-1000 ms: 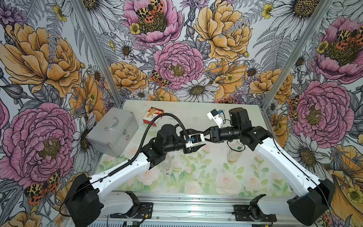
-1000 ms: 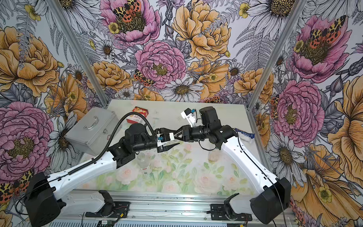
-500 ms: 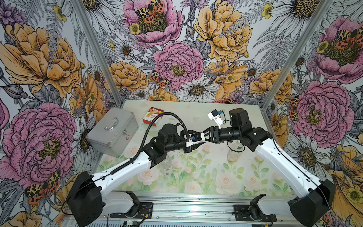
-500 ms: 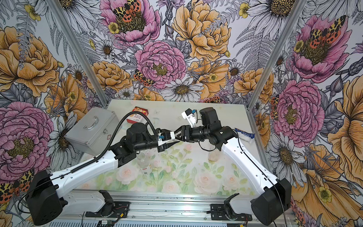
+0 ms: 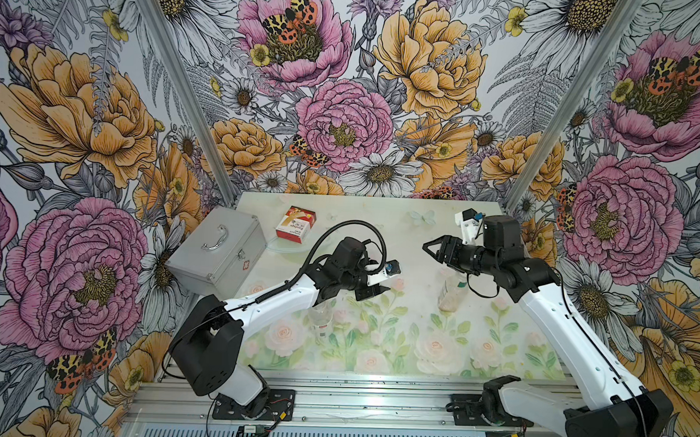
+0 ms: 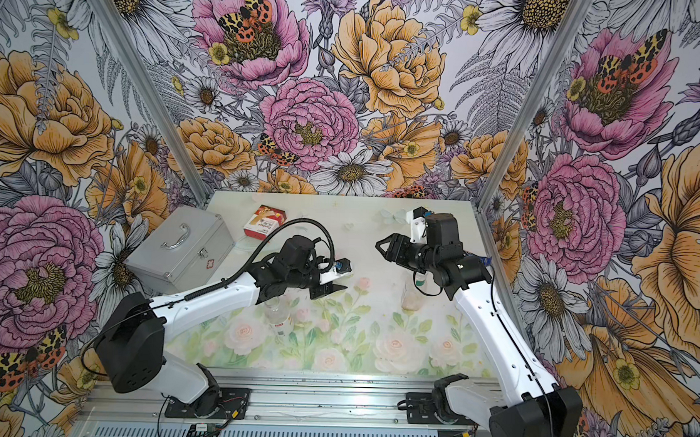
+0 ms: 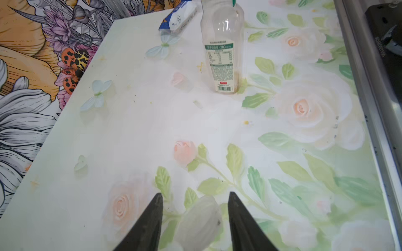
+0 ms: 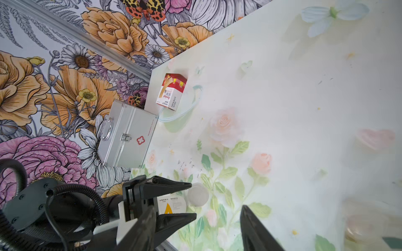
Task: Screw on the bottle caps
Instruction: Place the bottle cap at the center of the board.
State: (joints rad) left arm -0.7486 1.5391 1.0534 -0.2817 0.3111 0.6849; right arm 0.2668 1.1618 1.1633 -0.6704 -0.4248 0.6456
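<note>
Above the flowered table (image 5: 396,349), the left gripper (image 7: 195,193) pinches a white bottle cap (image 8: 198,196) between its half-open jaws, the right gripper (image 5: 427,246) gapes empty opposite, the green-labelled bottle (image 7: 221,54) and red-labelled bottle (image 5: 321,320) standing upright below

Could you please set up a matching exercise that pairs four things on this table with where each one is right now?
Things:
1. metal case
2. red-and-white box
3. green-label bottle
4. white cap

Places:
A. between the fingers of the left gripper
B. standing upright on the right half of the table
C. at the table's left edge
D. lying flat near the table's back edge

Pairs: 1-C, 2-D, 3-B, 4-A
</note>
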